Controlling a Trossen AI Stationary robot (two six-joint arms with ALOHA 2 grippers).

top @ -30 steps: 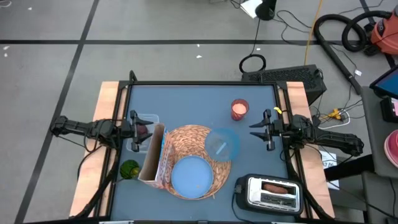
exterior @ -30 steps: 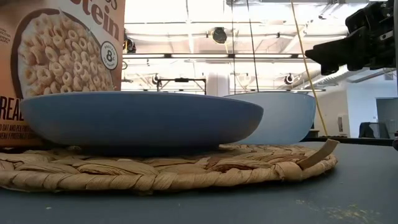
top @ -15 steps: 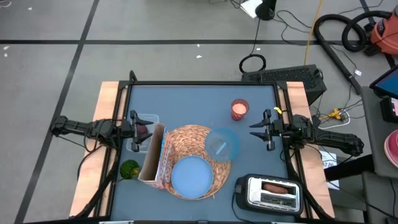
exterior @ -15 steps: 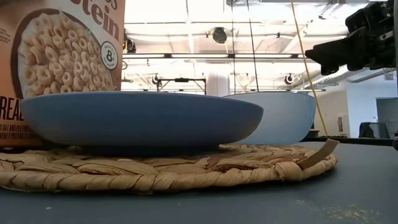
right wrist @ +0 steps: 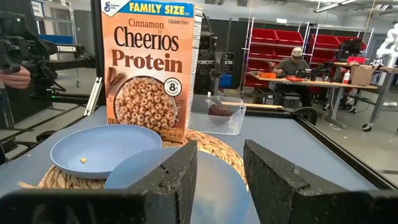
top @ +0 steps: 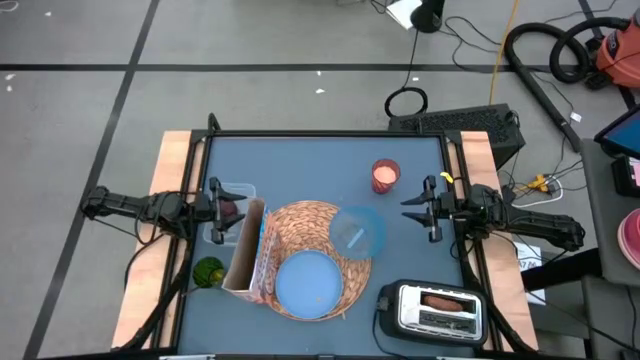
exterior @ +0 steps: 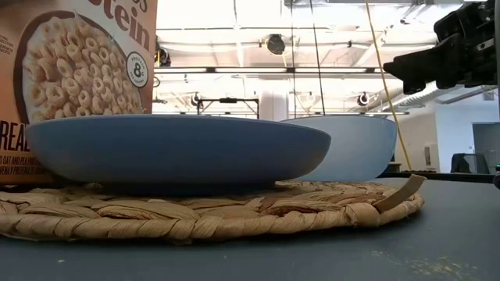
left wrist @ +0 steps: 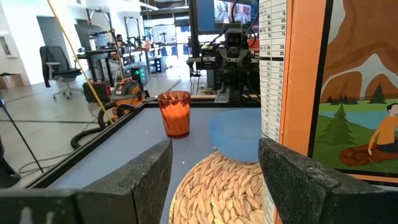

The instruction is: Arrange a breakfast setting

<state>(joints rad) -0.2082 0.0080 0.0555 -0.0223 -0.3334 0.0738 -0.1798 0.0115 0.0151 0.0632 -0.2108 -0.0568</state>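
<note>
A round straw placemat lies at the table's near middle. On it sit a light-blue plate and, toward its far right, a pale-blue bowl. An orange cereal box stands upright on the placemat's left edge. A dark-red item lies in a clear tub at the left. My left gripper hovers open over that tub, pointing toward the table's right. My right gripper hovers open at the right side, pointing left toward the bowl. Neither has anything between its fingers.
An orange-red cup stands far right of the placemat. A chrome-and-black toaster with a brown piece in its slot sits at the near right corner. A green item lies left of the box. The far left corner of the table is bare.
</note>
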